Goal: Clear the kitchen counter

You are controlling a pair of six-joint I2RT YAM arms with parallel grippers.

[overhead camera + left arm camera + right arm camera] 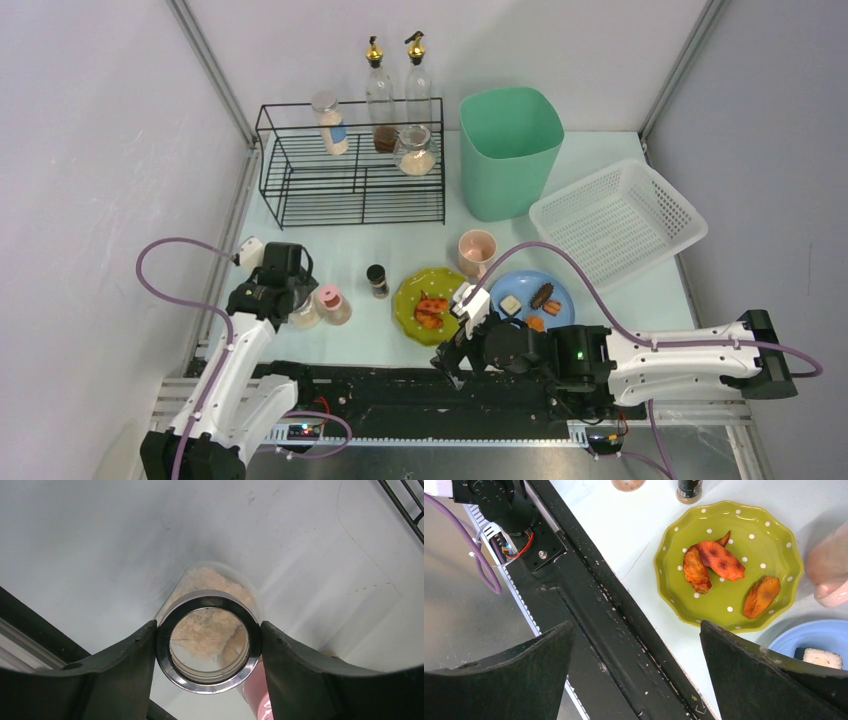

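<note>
L arm: left gripper [209,630], lower left of the overhead view, angled down over a jar [210,585]. Jaws are partly closed, and the black fingers [125,675] touch both sides of the lid ring. Looks like a grip; the jar is upright on the counter.
Why there: the round lid gives two opposite faces to pinch. Prob. bound for the rack.
Jar: clear glass, shiny dark ring w/ a see-through top, pale pink clumpy grains inside.
R arm: right gripper [636,625], low centre, jaws wide w/ nothing in them. It hangs over the black rail [589,605], just short of the green plate. Parked, I'd judge.
Green plate [774,540]: glazed, scalloped rim, white dots, 3 orange-brown fried pieces [719,560].
Kitchen counter [400,240]: pale mint, matte, flat. Fills mid-frame and carries everything.
Mid row: pink-lidded pot [332,303] touching the jar, small dark bottle [377,281], pink cup [477,248], blue plate [525,280] w/ food bits.
Far: black wire rack [350,185] upper left w/ 2 jars in it, smooth green bin [508,150], white mesh basket [618,222] at right, 2 tall glass bottles [378,90] at the back.
</note>
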